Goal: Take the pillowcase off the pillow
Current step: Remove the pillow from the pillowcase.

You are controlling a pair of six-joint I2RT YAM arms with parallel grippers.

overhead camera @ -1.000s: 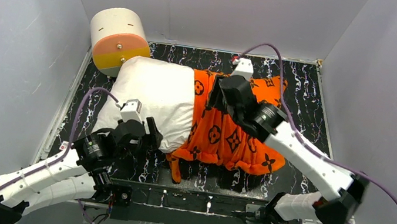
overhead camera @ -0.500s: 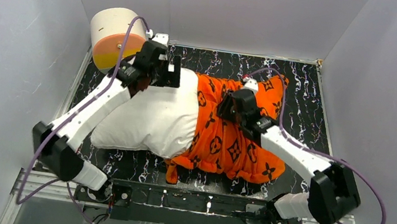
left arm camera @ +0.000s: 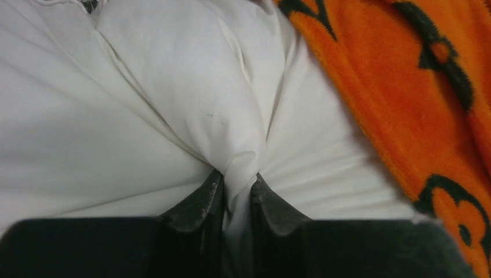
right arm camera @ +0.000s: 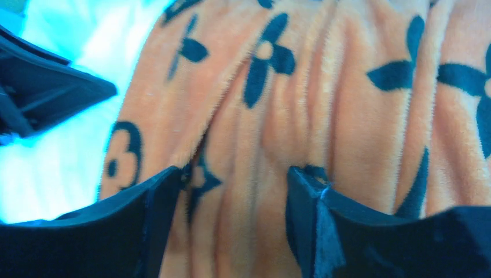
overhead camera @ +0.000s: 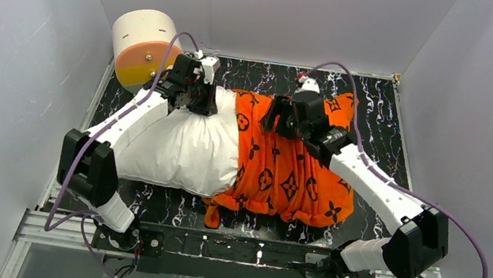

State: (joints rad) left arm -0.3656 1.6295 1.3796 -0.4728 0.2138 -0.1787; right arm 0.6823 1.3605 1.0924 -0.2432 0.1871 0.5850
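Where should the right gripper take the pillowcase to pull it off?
I'd pinch the raised folds at the far edge of the pillowcase, near its open hem, from above with the right gripper, jaws across the pleats. They stand up as loose cloth, and the left gripper pinches the pillow as an anchor.

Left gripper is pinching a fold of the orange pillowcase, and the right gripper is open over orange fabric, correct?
No: the left wrist view shows the left gripper pinching a fold of the white pillow, not the pillowcase. The right gripper is open over orange fabric.
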